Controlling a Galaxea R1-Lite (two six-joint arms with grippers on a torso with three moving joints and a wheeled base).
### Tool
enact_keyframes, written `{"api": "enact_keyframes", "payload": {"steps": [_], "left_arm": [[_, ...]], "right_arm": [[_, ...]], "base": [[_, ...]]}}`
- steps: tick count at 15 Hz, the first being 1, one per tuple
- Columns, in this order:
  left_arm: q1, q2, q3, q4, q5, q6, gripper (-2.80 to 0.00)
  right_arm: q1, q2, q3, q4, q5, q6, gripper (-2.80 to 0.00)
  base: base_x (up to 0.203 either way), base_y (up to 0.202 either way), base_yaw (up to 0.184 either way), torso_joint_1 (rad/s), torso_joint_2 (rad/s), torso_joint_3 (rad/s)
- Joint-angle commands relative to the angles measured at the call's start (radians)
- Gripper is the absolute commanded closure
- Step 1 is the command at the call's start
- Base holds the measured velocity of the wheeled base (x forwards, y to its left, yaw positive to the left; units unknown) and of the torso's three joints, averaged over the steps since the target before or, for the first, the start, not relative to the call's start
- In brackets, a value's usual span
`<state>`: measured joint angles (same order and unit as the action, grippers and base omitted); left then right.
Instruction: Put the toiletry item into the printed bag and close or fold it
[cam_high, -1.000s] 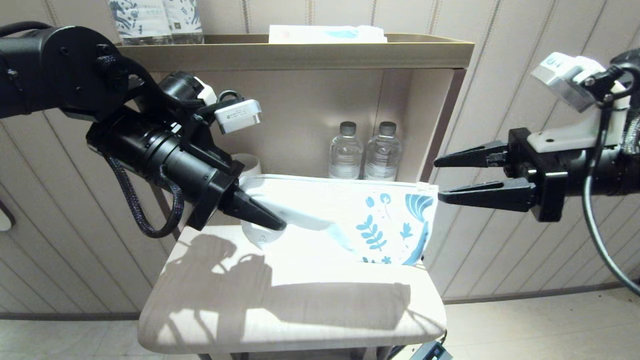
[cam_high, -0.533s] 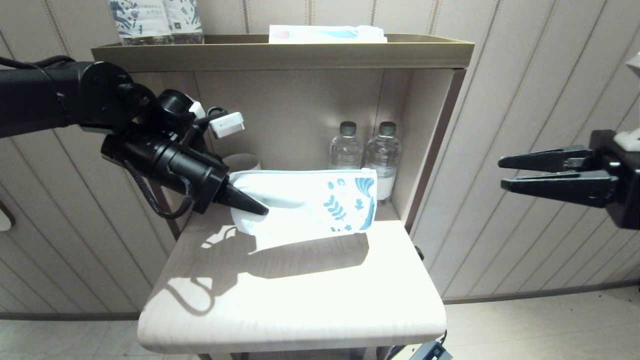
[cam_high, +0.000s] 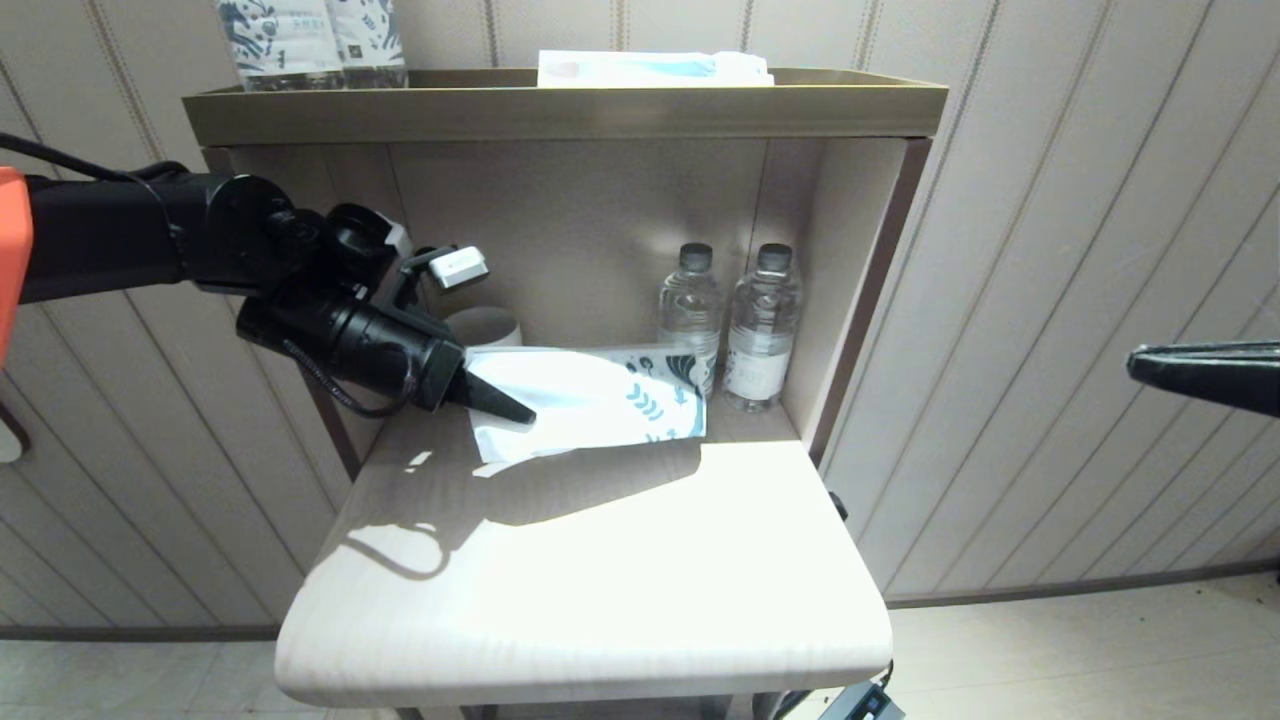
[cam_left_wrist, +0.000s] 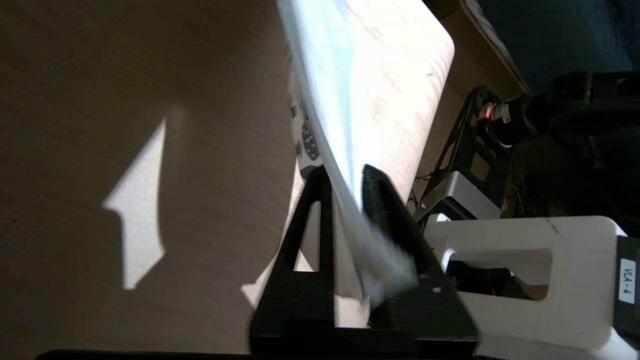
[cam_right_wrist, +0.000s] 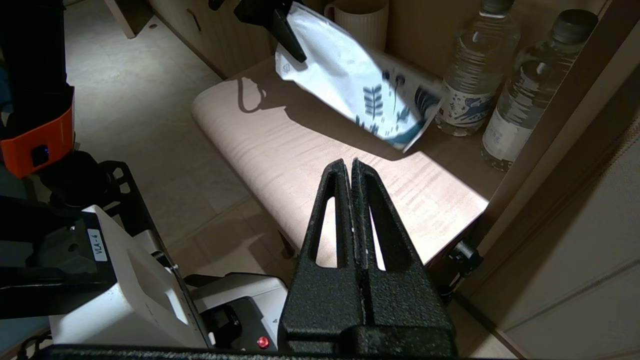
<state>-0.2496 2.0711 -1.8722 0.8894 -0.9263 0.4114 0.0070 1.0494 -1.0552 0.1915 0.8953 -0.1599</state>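
At the counter's (cam_high: 600, 560) 12 o'clock edge the left pincer (cam_high: 497, 404) pinches the printed bag (cam_high: 585, 405) by its plain corner, limp, light, likely slippery; right pincer (cam_right_wrist: 353, 167) pressed together, empty.

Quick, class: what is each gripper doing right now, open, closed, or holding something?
Left gripper: closed on one end of the printed bag, over the back of the table.
Right gripper: closed, empty, off to the right of the table.

Before me stands a pale wooden table (cam_high: 600, 600). In its alcove two clear water bottles (cam_high: 728, 328) stand together, a ribbed white cup (cam_high: 487, 326) apart. A flat packet (cam_high: 655, 68) lies on top.
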Motion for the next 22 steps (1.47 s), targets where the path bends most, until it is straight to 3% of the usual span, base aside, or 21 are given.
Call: {"api": "enact_keyframes", "payload": {"steps": [1,3,8,11,12,15,16,19,22], "left_arm": [[0.000,-0.022,0.030,-0.013,-0.008,0.001,-2.80],[0.000,-0.052,0.071,-0.070,-0.032,-0.003,-2.80],[0.032,-0.167,0.105,-0.066,-0.032,0.005,-2.80],[0.086,-0.281,0.233,-0.058,0.055,0.029,-2.80],[0.113,-0.324,0.289,-0.055,0.094,0.059,-2.80],[0.195,-0.486,0.458,-0.051,0.131,0.142,-2.80],[0.216,-0.545,0.500,-0.051,0.135,0.150,0.00],[0.253,-0.743,0.638,-0.049,0.159,0.155,0.00],[0.267,-0.973,0.767,-0.049,0.198,0.119,0.00]], "right_arm": [[0.001,-0.019,0.003,0.000,0.002,0.003,0.00],[0.002,-0.019,0.006,0.000,0.004,0.002,0.00],[0.024,-0.017,0.017,-0.007,0.007,0.002,0.00],[0.027,-0.019,0.014,-0.007,0.008,0.003,0.00],[0.027,-0.019,0.012,-0.007,0.008,0.010,0.00],[0.025,-0.054,0.031,-0.007,0.008,0.028,0.00],[0.025,-0.066,0.038,-0.006,0.006,0.028,0.00],[0.018,-0.120,0.089,-0.003,0.002,0.030,0.00],[0.013,-0.228,0.136,0.001,-0.012,0.043,0.00]], "base": [[0.000,0.000,0.000,0.000,0.00,0.000],[0.000,0.000,0.000,0.000,0.00,0.000],[0.000,0.000,0.000,0.000,0.00,0.000],[0.000,0.000,0.000,0.000,0.00,0.000],[0.000,0.000,0.000,0.000,0.00,0.000],[0.000,0.000,0.000,0.000,0.00,0.000],[0.000,0.000,0.000,0.000,0.00,0.000],[0.000,0.000,0.000,0.000,0.00,0.000],[0.000,0.000,0.000,0.000,0.00,0.000]]}}
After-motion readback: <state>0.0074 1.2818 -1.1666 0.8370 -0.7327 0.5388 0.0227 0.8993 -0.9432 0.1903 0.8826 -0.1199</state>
